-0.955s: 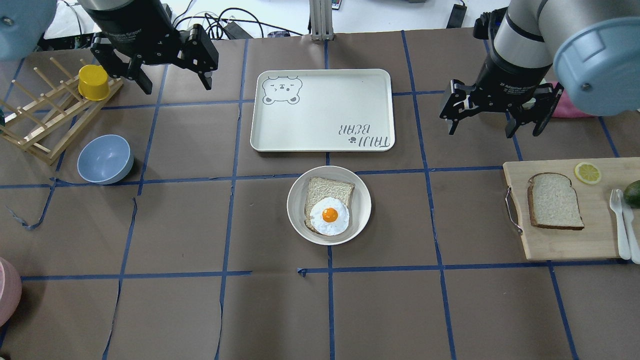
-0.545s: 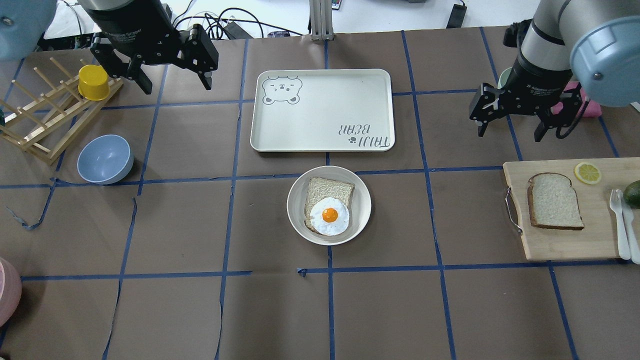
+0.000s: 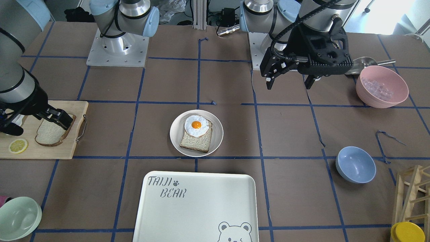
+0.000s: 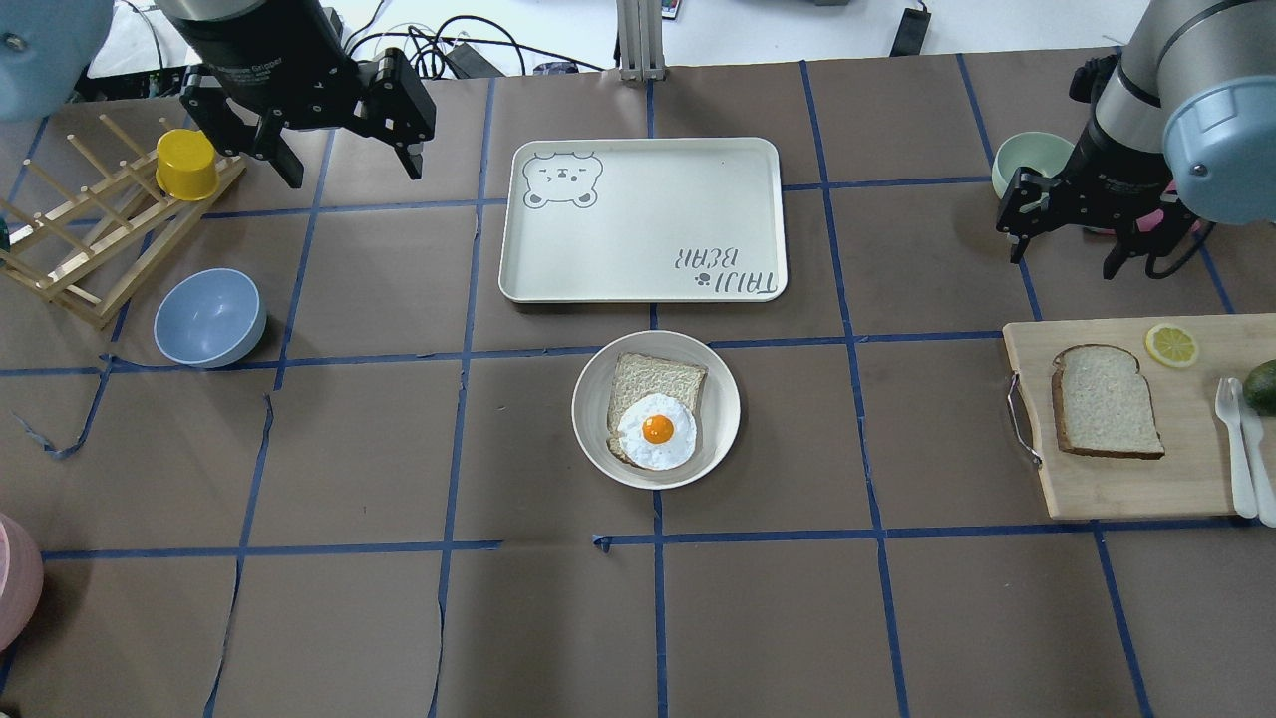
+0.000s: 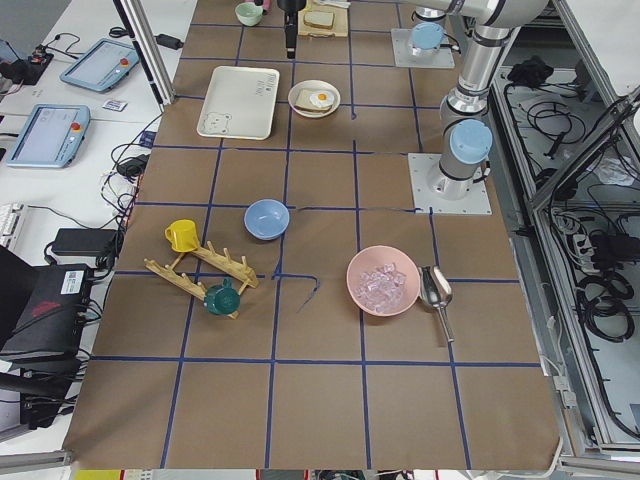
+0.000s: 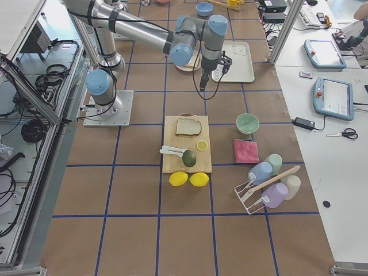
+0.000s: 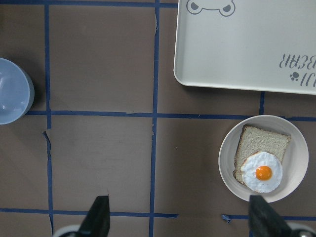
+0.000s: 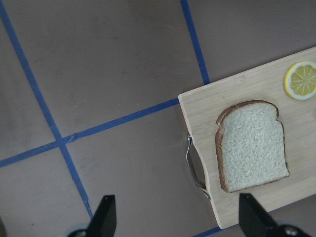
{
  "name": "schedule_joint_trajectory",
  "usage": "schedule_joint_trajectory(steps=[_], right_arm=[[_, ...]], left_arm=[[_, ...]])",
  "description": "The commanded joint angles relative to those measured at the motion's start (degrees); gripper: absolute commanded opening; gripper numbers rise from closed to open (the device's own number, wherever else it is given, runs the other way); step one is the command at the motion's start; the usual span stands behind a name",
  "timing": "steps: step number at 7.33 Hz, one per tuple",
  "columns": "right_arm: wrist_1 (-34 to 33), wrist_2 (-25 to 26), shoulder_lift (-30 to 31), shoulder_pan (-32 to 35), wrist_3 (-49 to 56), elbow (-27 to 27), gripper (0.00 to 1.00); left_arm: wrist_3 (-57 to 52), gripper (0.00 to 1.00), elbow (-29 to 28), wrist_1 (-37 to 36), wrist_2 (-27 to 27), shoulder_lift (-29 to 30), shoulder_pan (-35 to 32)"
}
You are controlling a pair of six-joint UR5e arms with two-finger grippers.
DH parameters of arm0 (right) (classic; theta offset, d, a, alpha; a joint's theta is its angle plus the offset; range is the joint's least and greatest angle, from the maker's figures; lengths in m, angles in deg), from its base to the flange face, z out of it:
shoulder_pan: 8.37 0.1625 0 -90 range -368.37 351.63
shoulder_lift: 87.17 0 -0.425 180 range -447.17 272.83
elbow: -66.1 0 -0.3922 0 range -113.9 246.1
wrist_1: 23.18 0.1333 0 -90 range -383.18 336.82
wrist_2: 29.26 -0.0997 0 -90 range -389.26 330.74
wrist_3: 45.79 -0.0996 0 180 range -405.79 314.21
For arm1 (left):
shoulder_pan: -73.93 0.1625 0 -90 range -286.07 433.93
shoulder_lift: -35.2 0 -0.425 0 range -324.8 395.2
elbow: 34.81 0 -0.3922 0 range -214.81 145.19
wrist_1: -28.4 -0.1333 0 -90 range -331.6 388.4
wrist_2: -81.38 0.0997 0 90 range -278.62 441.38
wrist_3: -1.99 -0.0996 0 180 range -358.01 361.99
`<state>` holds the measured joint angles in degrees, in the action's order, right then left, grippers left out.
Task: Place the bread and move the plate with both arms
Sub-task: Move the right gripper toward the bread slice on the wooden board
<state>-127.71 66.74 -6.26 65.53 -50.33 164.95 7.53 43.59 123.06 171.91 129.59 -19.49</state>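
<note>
1. The bread (image 4: 1107,401) lay flat on the cutting board (image 4: 1126,489), near but apart from the right fingers (image 4: 1016,244), which hung spread wide and empty.
2. The left fingers (image 4: 409,150), likewise spread and empty, hovered well apart from the plate (image 4: 723,409) at the centre of the tabletop (image 4: 349,449).

bread slices (image 4: 1107,401) (image 4: 653,377): 2 | plate (image 4: 723,414): 1 | tray (image 4: 643,214): 1 | bowls (image 3: 355,164) (image 3: 379,101) (image 3: 18,218): 3 | cutting board (image 4: 1126,489): 1
</note>
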Motion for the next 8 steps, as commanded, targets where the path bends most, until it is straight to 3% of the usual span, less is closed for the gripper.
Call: schedule_joint_trajectory(steps=[1,2,5,8], right_arm=[[-5.6,1.0,-4.8,-4.0,1.9,1.9,0.89],[-7.2,1.1,-5.9,-4.2,1.9,2.4,0.81],[-11.6,3.6,-9.9,-6.1,1.8,5.0,0.78],[-13.8,4.1,-11.6,-6.5,1.4,8.1,0.67]], left_arm=[[0.0,1.00,0.0,0.0,0.0,0.0,0.0],[0.0,1.00,0.0,0.0,0.0,0.0,0.0],[0.0,1.00,0.0,0.0,0.0,0.0,0.0],[0.0,1.00,0.0,0.0,0.0,0.0,0.0]])
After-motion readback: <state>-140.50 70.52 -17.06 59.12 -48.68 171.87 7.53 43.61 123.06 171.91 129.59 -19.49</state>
